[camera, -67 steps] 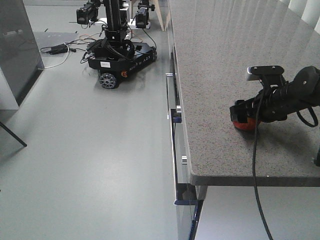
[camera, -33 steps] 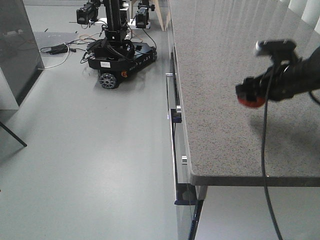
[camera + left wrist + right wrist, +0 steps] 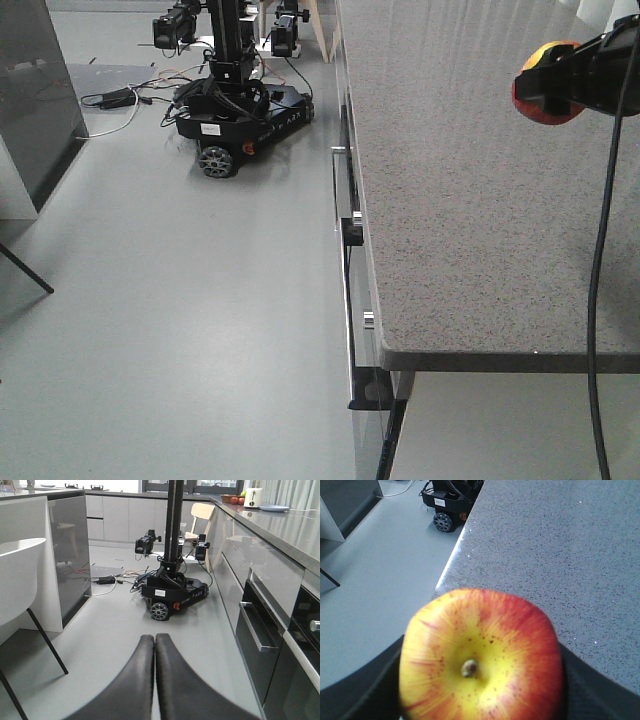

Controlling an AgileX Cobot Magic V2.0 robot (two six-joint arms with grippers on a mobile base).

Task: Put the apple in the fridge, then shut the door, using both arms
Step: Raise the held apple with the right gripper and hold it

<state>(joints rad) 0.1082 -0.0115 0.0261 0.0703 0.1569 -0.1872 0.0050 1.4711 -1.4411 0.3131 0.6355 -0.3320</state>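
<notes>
Apple [image 3: 541, 100] clamped between the jaws of the right gripper [image 3: 566, 80], held above the speckled counter [image 3: 460, 220], inward of its long edge. Left gripper [image 3: 154, 652] is shown with jaws pressed together. Open floor [image 3: 180, 300] is seen beside the counter; what is possibly the fridge [image 3: 30, 90] stands far left.
</notes>
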